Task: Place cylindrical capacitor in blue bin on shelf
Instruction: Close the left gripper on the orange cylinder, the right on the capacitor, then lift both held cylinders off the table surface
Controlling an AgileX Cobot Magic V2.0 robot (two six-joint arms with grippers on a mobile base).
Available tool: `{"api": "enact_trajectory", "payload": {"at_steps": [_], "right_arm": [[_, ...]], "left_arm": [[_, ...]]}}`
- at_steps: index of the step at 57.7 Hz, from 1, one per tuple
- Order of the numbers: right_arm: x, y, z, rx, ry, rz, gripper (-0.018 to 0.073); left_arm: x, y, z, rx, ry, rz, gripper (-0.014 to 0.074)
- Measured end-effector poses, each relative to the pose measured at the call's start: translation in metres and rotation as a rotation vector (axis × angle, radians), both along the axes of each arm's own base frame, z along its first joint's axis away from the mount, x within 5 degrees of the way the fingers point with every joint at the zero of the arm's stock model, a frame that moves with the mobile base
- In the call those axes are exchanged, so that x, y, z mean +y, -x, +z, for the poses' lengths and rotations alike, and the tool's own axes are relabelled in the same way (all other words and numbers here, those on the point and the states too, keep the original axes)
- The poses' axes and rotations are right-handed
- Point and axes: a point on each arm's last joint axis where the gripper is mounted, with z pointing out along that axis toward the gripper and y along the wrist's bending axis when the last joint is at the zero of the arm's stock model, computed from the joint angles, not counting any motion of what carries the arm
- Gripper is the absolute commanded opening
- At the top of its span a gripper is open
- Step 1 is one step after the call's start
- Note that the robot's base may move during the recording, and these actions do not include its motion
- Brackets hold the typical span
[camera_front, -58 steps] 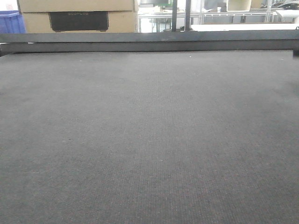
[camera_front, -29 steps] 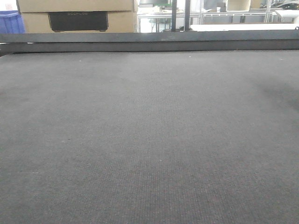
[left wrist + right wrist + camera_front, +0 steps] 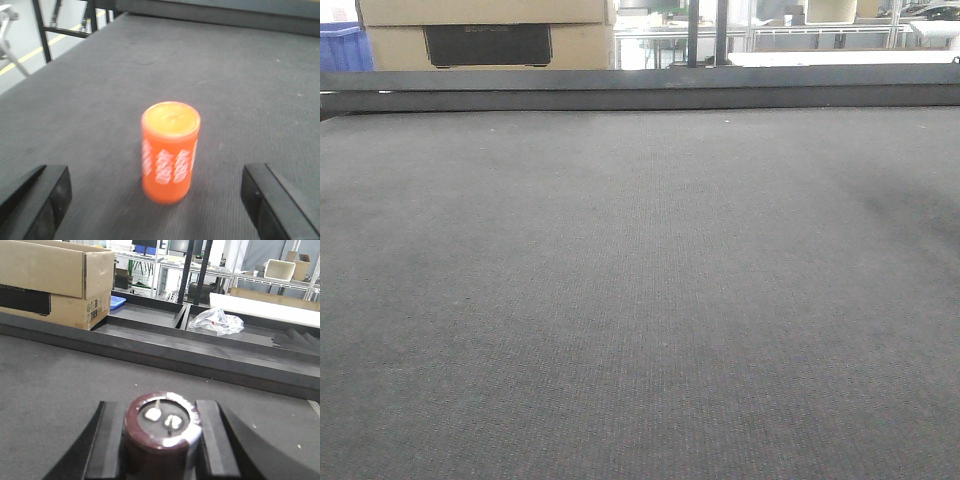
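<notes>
In the right wrist view my right gripper (image 3: pixel 162 440) is shut on the cylindrical capacitor (image 3: pixel 161 421), a dark maroon can with two silver terminals on its top. It is held upright above the grey table (image 3: pixel 55 390). In the left wrist view my left gripper (image 3: pixel 156 195) is open, its black fingers (image 3: pixel 47 192) wide apart. An orange cylinder with white markings (image 3: pixel 169 152) stands on the table between them, touching neither finger. The shelf and the blue bin are out of view. Neither gripper shows in the front view.
A dark raised rail (image 3: pixel 640 90) borders the table's far edge. Beyond it stand cardboard boxes (image 3: pixel 55 280), a blue crate (image 3: pixel 342 48), a crumpled clear plastic bag (image 3: pixel 217 320) and a blue tray (image 3: pixel 116 301). The table's left edge drops to the floor (image 3: pixel 20 55).
A faint shadow has spread over the table's right side in the front view. Another has spread at its left edge, and the dark tip at the right edge of the view is gone.
</notes>
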Motion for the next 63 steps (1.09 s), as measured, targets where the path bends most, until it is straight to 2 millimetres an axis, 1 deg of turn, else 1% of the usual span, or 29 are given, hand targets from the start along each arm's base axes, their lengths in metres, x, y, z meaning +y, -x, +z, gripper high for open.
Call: {"api": "enact_trajectory", "payload": {"at_steps": [11, 22, 38, 43, 48, 52, 55, 57, 59, 63], "right_arm": [[0.000, 0.000, 0.000, 0.002, 0.000, 0.000, -0.0162], [0.000, 0.000, 0.000, 0.002, 0.000, 0.000, -0.0162], [0.000, 0.000, 0.000, 0.003, -0.003, 0.000, -0.0162], [0.000, 0.000, 0.000, 0.003, -0.003, 0.000, -0.0162], [0.000, 0.000, 0.000, 0.004, -0.003, 0.000, -0.0162], [0.000, 0.000, 0.000, 0.004, -0.003, 0.000, -0.0162], [0.000, 0.000, 0.000, 0.004, -0.003, 0.000, -0.0162], [0.000, 0.000, 0.000, 0.004, -0.003, 0.000, -0.0162], [0.000, 0.000, 0.000, 0.004, -0.003, 0.000, -0.0162], [0.000, 0.000, 0.000, 0.005, -0.003, 0.000, -0.0162]], "left_arm": [[0.000, -0.037, -0.016, 0.003, 0.039, 0.004, 0.0591], [0.001, -0.062, -0.032, 0.014, 0.049, 0.006, 0.0591], [0.003, -0.083, -0.052, 0.030, 0.061, 0.018, 0.0591], [0.003, -0.088, -0.056, 0.032, 0.064, 0.022, 0.0591], [0.004, -0.091, -0.055, 0.023, 0.066, 0.024, 0.0578], [0.004, -0.093, -0.052, 0.015, 0.066, 0.024, 0.0526], [0.004, -0.094, -0.051, 0.008, 0.067, 0.026, 0.0453], [0.004, -0.094, -0.051, 0.007, 0.067, 0.026, 0.0385], [0.004, -0.094, -0.051, 0.007, 0.071, 0.030, 0.0293], [0.005, -0.094, -0.051, 0.006, 0.084, 0.045, 0.0152]]}}
